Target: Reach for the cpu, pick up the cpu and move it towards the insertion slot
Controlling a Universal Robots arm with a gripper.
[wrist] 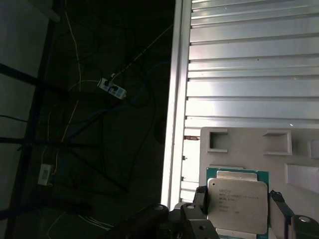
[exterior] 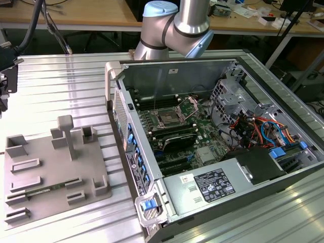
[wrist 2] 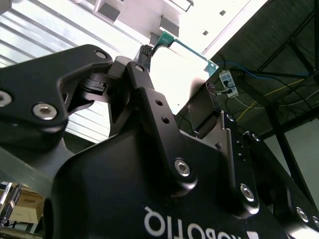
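Observation:
My gripper (wrist: 238, 211) is shut on the cpu (wrist: 237, 198), a flat square chip with a pale metal top and a green rim. One dark finger (wrist: 200, 198) presses each opposite edge. In the second wrist view the cpu (wrist 2: 182, 69) shows bright between the black fingers (wrist 2: 145, 54). It hangs over the edge of the grey plastic plate (wrist: 249, 142), close to the table's side. The insertion slot (exterior: 167, 119), a shiny square frame with a dark centre, lies on the motherboard inside the open computer case (exterior: 152, 202), far from the chip.
The grey plate with raised blocks (exterior: 50, 167) lies on the ribbed metal table (exterior: 66, 91) at the exterior view's left. A black part of my tool (exterior: 5, 76) is at that view's left edge. Cables and drive bays (exterior: 253, 126) crowd the case's right side. Floor cables (wrist: 109, 89) lie beyond the table edge.

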